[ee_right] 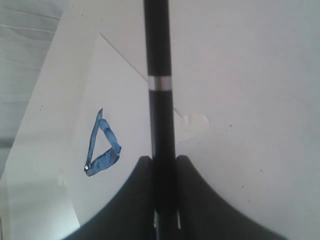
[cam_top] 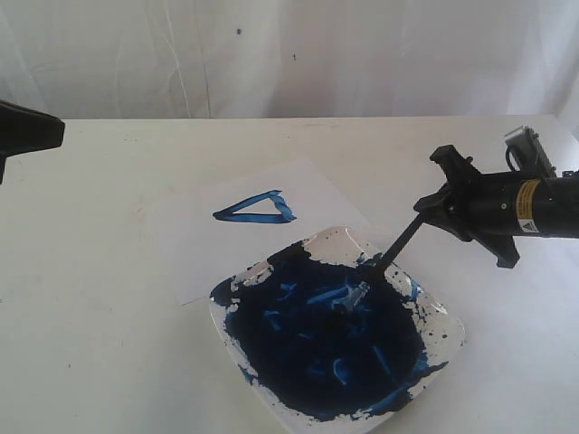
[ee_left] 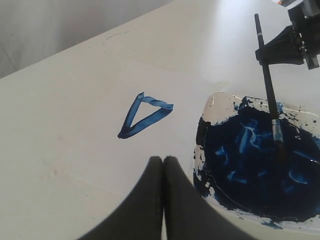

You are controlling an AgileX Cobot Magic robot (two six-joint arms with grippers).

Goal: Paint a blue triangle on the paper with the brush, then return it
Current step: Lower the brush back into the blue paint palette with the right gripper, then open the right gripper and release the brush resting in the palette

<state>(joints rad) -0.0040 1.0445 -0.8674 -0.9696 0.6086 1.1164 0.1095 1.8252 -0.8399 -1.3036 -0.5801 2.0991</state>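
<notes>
- Brush (cam_top: 398,246), exterior view: right gripper (cam_top: 434,212) pinches the handle, tilted, tip down in the plate (cam_top: 450,318) paint. Triangle (cam_top: 256,209) looks closed on the paper (cam_top: 312,194), so we read this as the return.
- Left wrist view: left gripper (ee_left: 163,167) fingers pressed together, empty, high above the table and well clear of the brush. We judge it parked so it can't smear anything.
- Right wrist view: fingers (ee_right: 195,200) squeeze the handle from both sides, keeping it straight.
</notes>
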